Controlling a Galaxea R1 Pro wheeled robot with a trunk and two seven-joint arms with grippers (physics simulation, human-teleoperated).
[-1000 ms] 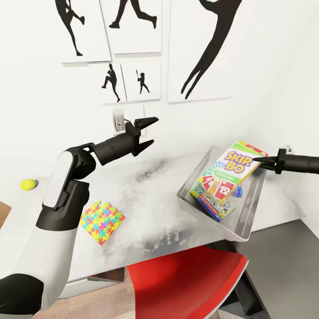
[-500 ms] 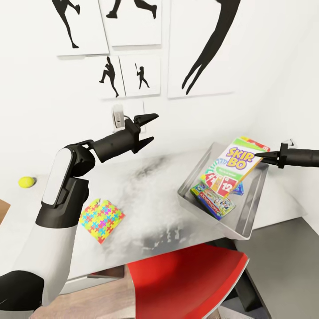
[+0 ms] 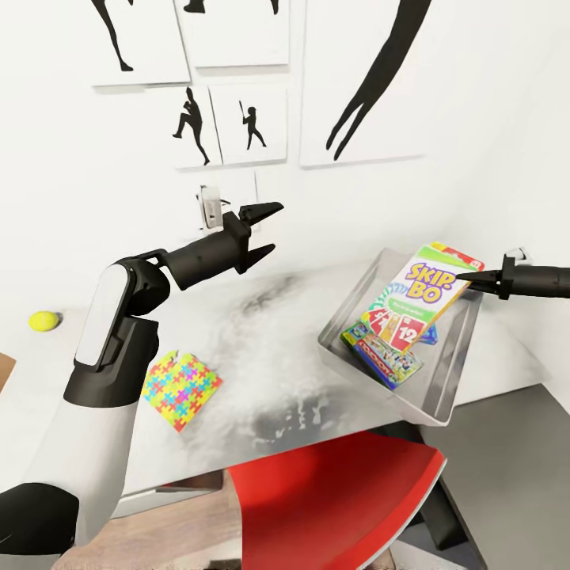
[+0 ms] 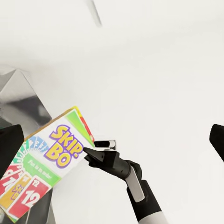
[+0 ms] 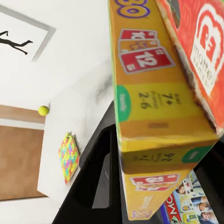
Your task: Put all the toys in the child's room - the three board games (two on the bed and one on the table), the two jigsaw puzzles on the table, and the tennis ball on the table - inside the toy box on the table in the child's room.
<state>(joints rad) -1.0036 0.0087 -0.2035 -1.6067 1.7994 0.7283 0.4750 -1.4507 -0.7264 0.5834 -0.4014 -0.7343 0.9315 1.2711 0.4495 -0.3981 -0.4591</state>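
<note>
The left arm was raised above the table [image 3: 261, 372], bent sharply at the elbow, with its black forearm reaching forward and slightly upward toward the white wall. The left gripper [image 3: 265, 231] hung in the air with its two fingers spread apart and nothing between them. The right arm came in from the right side almost level, and the right gripper [image 3: 469, 277] was at the upper corner of the Skip-Bo game box [image 3: 416, 297]. Its fingers looked pressed on that corner, pinching the box, and the left wrist view showed the dark fingertips [image 4: 93, 154] touching the box edge. The box stood tilted, its lower end down inside the toy box [image 3: 451, 372] and its upper end leaning over the far rim. Under it, on the bottom of the toy box, lay the Monopoly box [image 3: 380, 360], and a small blue corner of another box [image 3: 429, 336] showed just beside it. The toy box stood on the right part of the table. One jigsaw puzzle [image 3: 180, 389] lay flat on the table near the left arm, well apart from the toy box. The tennis ball [image 3: 43, 320] rested at the far left of the table. A red chair [image 3: 332, 507] stood close to the table's front edge.
</note>
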